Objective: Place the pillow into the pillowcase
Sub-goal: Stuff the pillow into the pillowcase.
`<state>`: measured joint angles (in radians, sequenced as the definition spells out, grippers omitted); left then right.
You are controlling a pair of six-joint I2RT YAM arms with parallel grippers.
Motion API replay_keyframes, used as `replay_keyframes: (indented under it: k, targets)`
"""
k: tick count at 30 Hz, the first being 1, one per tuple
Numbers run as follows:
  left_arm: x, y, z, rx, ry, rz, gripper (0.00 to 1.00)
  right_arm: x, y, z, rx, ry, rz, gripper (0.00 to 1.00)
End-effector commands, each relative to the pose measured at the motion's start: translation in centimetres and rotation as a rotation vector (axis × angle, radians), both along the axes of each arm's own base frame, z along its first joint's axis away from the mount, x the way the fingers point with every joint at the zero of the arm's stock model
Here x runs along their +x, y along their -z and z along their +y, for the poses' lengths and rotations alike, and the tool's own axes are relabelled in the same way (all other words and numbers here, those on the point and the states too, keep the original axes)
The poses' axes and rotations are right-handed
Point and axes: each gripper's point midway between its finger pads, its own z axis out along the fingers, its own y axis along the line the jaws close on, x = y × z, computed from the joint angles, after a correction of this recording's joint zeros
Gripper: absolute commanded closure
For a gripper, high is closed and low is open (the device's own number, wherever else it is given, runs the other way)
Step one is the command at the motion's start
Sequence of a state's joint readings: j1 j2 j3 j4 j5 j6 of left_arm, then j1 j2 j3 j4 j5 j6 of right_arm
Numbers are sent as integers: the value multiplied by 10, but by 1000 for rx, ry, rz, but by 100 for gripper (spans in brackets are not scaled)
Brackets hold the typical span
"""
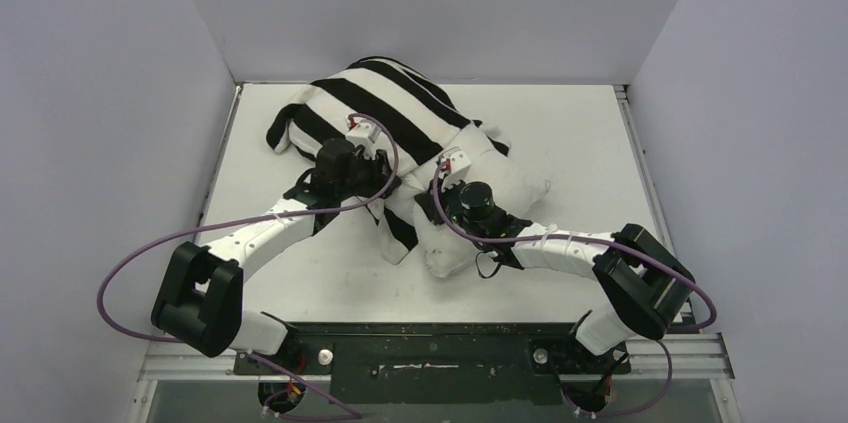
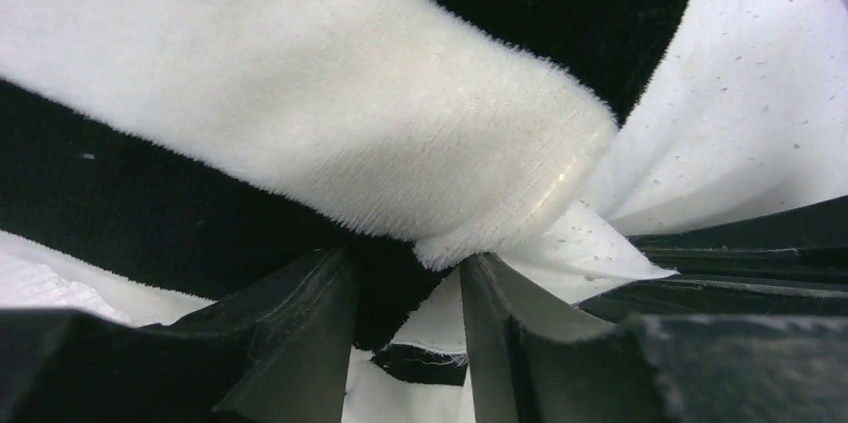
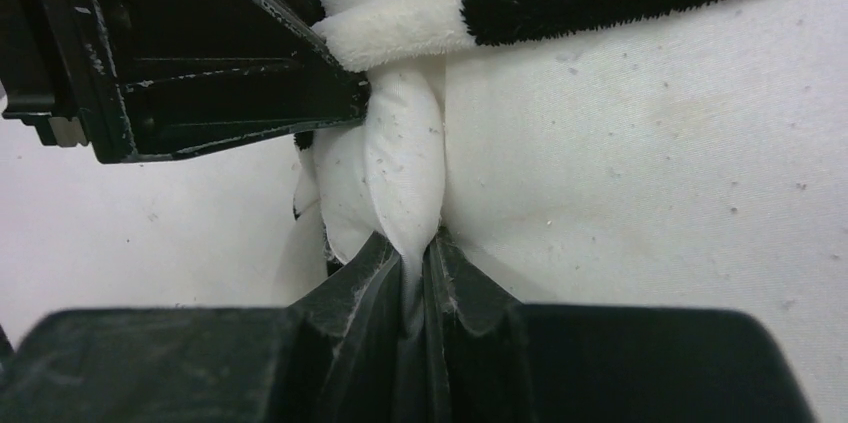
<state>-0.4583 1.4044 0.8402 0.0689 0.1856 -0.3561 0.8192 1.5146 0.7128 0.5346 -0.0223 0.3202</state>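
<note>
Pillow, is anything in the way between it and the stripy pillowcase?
Nothing visible blocks it. The pillow is already partly inside the pillowcase; the right pincer pinches a pillow fold beside the pillowcase's hem.

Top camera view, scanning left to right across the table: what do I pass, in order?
In order: left arm's elbow → pillowcase's loose end → left gripper → right gripper → pillow's bare end → right arm's elbow.

Black-and-white striped pillowcase, off-white pillow
</note>
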Motion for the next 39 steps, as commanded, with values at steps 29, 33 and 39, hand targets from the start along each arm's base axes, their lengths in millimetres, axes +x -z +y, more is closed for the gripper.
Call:
replay_keyframes:
  k: [29,33,39]
  targets:
    - [-116,-95,-115,-366,238,76,100,39,-45,4,720,430,71,100]
    - [-125,-81,-108,-318,161,87,100,40,-40,4,750,448,93,100]
    - [-122,-47,-92,-261,84,120,100,10,-40,15,578,319,60,92]
